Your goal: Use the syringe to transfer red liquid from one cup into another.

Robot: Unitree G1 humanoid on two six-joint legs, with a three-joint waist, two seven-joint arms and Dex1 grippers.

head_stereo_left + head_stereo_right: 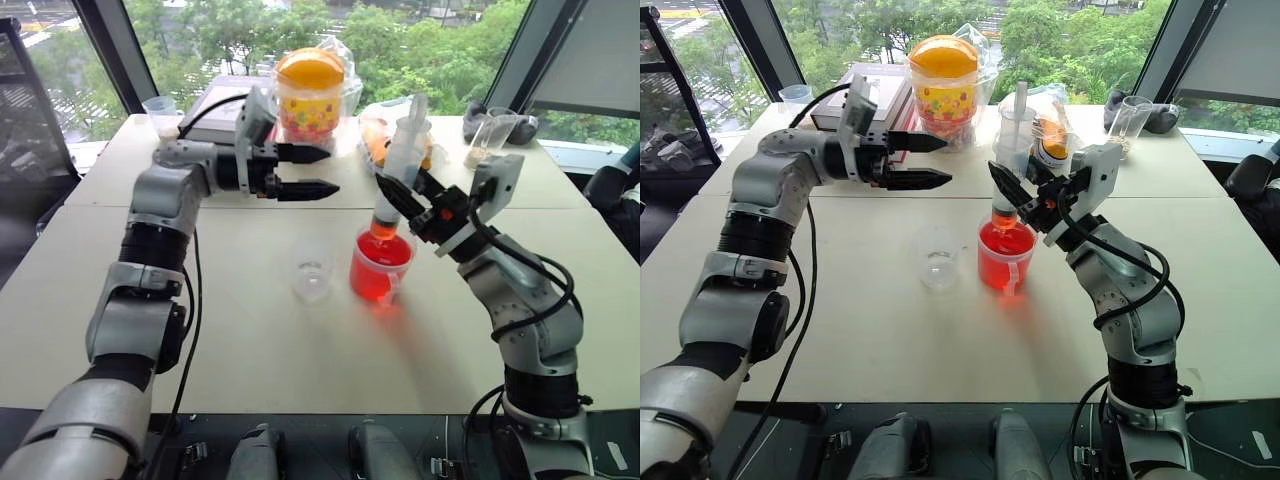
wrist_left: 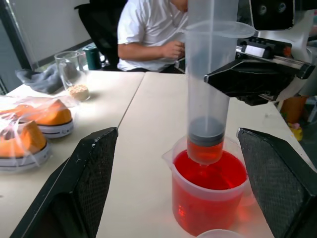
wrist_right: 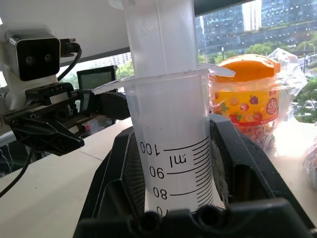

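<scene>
Two pincers over the desk: right pincer clamped on the barrel of the syringe, held upright with its orange tip dipped into the handled cup; left pincer spread wide and empty, pointing level toward the syringe yet well apart from it. Seen from the left wrist: a shallow band of red liquid already inside the barrel under the grey plunger seal, the rest of the barrel clear above, and the handled cup holding red liquid nearly to its flared rim; also a person in a white shirt seated behind the far desk edge, and two orange-topped items in plastic wrap. Seen from the right wrist: black graduation marks on the barrel, squeezed between the two dark fingers. Just beside the handled cup, on the robot's left, the small clear cup, upright, with no red in it. Further back, an orange-lidded jar of coloured sweets, a tall glass with beige grains at the bottom toward the right, and a little cup with white grains at the far left corner.
</scene>
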